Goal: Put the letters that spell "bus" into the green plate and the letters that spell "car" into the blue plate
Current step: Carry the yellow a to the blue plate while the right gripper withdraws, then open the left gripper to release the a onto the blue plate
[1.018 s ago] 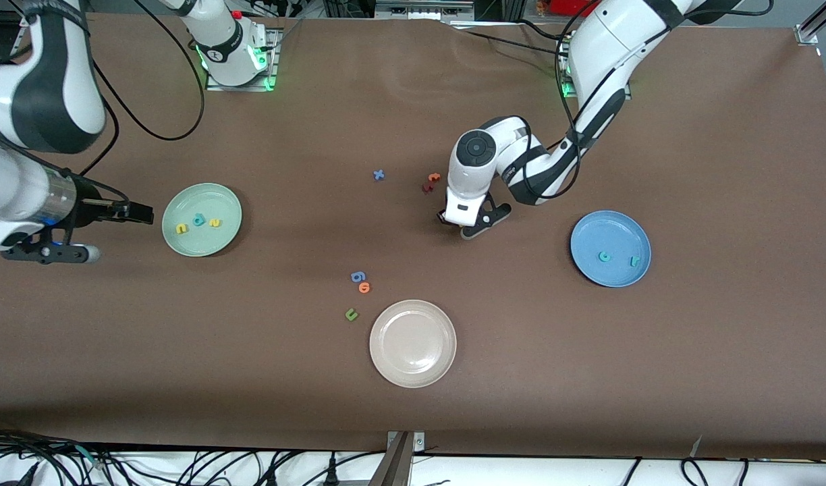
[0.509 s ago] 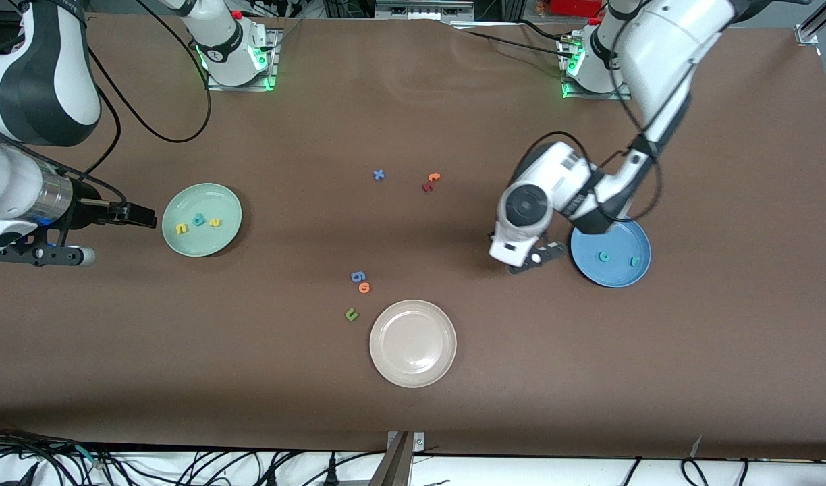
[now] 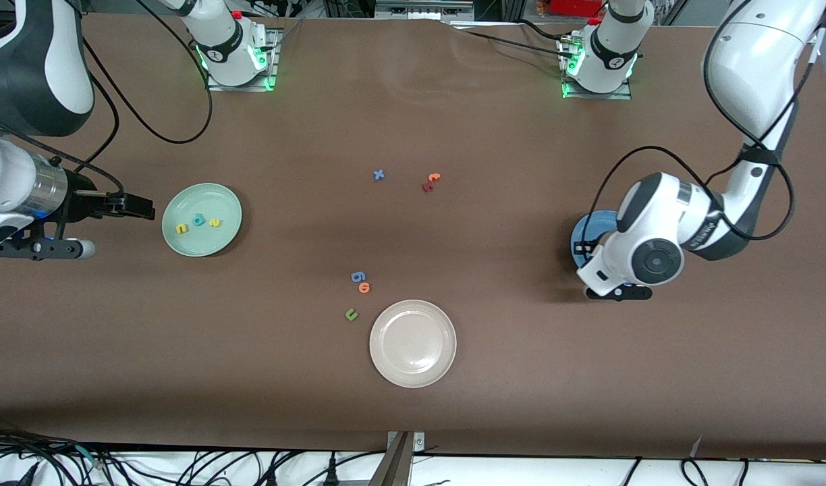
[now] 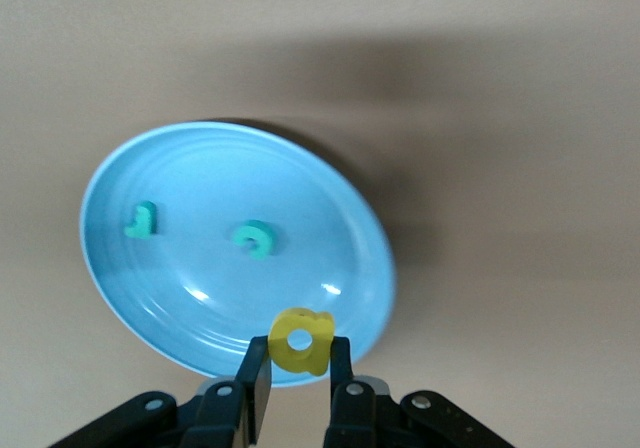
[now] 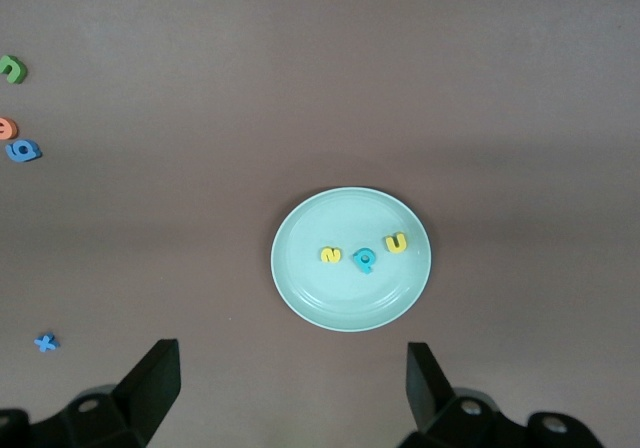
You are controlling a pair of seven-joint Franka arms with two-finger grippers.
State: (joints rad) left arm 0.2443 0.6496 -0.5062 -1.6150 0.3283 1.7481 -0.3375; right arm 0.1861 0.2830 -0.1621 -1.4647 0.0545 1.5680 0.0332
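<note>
Front view: the left gripper (image 3: 612, 287) hangs over the blue plate (image 3: 584, 236), the arm's wrist hiding most of the dish. The right gripper (image 3: 138, 207) waits in the air beside the green plate (image 3: 202, 220), toward the right arm's end of the table. On the green plate lie the yellow "u" (image 3: 181, 229), teal "b" (image 3: 198, 219) and yellow "s" (image 3: 214, 223). Mid-table sit a blue "x" (image 3: 378, 175), an orange "t" (image 3: 433, 177) touching a dark red letter (image 3: 427, 187), a blue "g" (image 3: 358, 277) touching an orange "o" (image 3: 364, 288), and an olive "u" (image 3: 351, 314) near the cream plate (image 3: 413, 343).

Left wrist view: the fingers (image 4: 256, 386) are pinched on the yellow "a" (image 4: 302, 340), held over the plate's rim at 6 o'clock. The teal "c" (image 4: 254, 239) lies near the centre, the teal "r" (image 4: 142, 220) toward 9 o'clock.

Right wrist view: the fingers (image 5: 150, 386) stand wide apart, holding nothing, and the green plate sits between them farther off.
</note>
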